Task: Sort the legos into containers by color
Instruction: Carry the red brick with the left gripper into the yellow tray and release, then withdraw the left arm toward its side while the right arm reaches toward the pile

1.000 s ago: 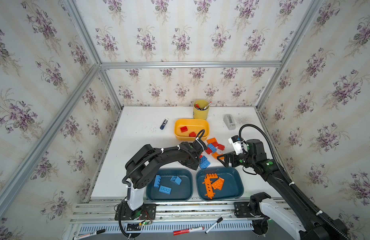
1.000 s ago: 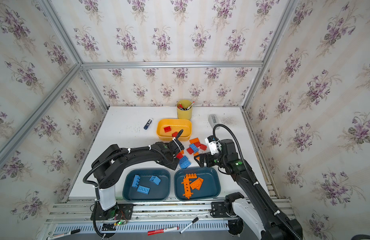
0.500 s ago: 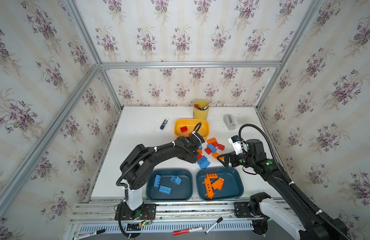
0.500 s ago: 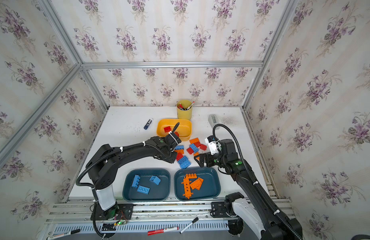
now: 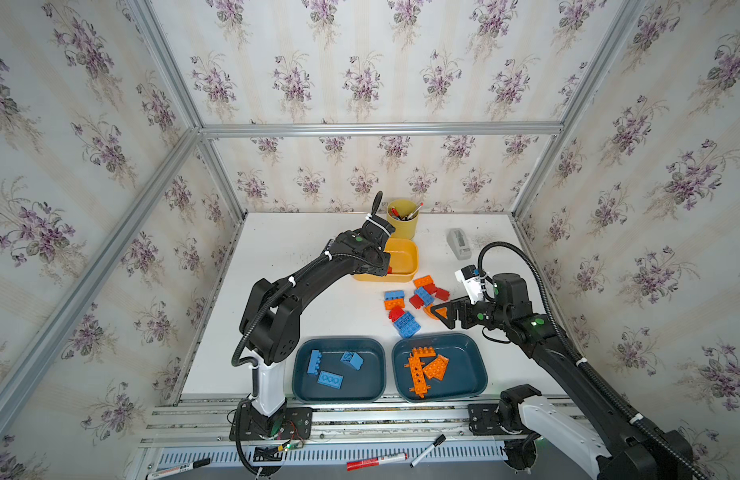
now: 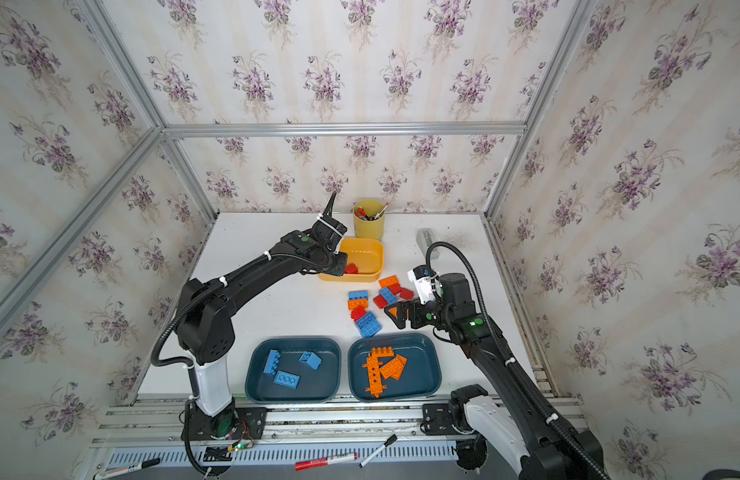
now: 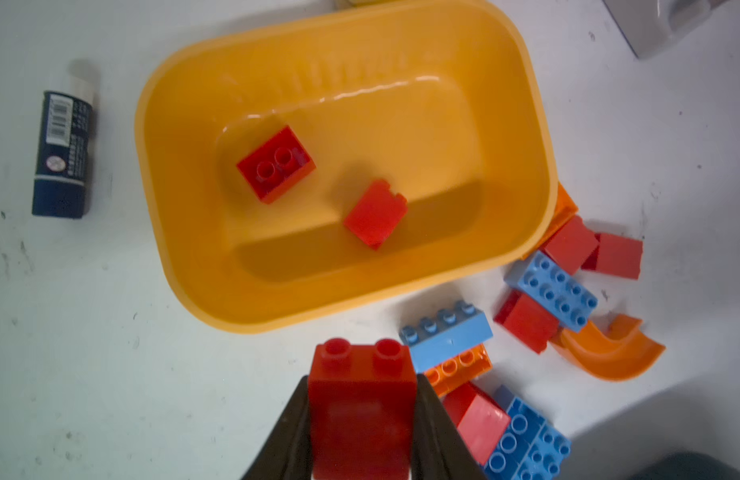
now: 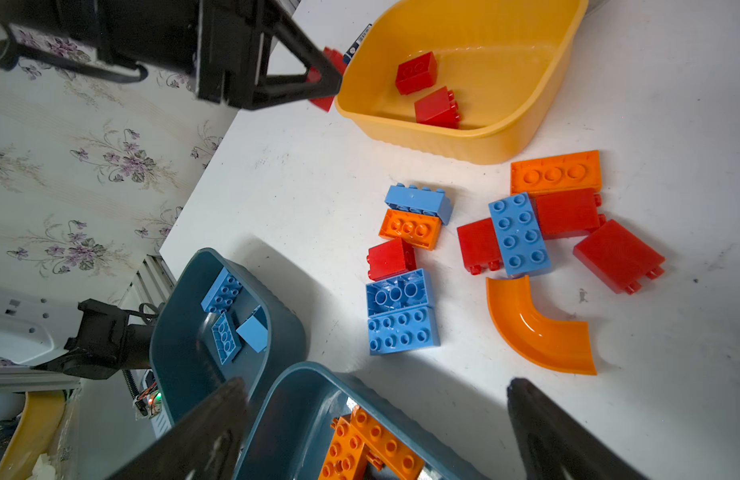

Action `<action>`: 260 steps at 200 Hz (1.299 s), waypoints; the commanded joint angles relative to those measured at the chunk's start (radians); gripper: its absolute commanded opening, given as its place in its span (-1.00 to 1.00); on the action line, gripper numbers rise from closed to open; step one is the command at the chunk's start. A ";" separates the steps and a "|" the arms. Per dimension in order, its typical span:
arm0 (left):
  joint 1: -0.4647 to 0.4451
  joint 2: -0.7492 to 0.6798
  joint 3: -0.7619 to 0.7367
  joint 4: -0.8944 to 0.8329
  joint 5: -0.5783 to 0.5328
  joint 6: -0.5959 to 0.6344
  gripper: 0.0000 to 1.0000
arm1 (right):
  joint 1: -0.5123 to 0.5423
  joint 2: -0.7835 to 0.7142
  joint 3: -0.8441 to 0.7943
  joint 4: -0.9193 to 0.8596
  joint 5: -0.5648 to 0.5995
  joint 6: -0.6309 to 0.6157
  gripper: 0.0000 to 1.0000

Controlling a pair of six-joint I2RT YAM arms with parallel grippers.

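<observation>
Left gripper (image 7: pixel 362 388) clamps a red brick (image 7: pixel 362 428), studs and long axis pointing toward the yellow tub (image 7: pixel 185 232); right gripper (image 8: pixel 376 390) gapes wide.

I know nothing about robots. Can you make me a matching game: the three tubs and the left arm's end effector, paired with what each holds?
1. yellow tub
2. teal tub nearer the left arm
3. teal tub nearer the right arm
4. left end effector

A. blue bricks
B. one red brick, clamped
C. orange bricks
D. two red bricks, loose

Pairs: 1-D, 2-A, 3-C, 4-B.
</observation>
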 commanded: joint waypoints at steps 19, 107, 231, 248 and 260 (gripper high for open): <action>0.033 0.141 0.173 -0.008 0.023 0.019 -0.38 | 0.000 -0.005 0.018 0.029 -0.021 0.015 0.99; 0.054 0.335 0.380 -0.004 0.100 0.032 0.24 | 0.000 -0.037 0.007 -0.002 -0.003 0.010 0.99; 0.065 -0.417 -0.408 0.210 0.352 0.112 0.99 | 0.051 0.161 0.171 -0.019 -0.019 -0.232 0.93; 0.094 -0.507 -0.504 0.223 0.410 0.117 0.99 | 0.079 0.227 0.219 -0.034 -0.005 -0.312 0.92; 0.130 -0.562 -0.571 0.244 0.447 0.115 0.99 | 0.101 0.282 0.254 -0.043 0.005 -0.368 0.92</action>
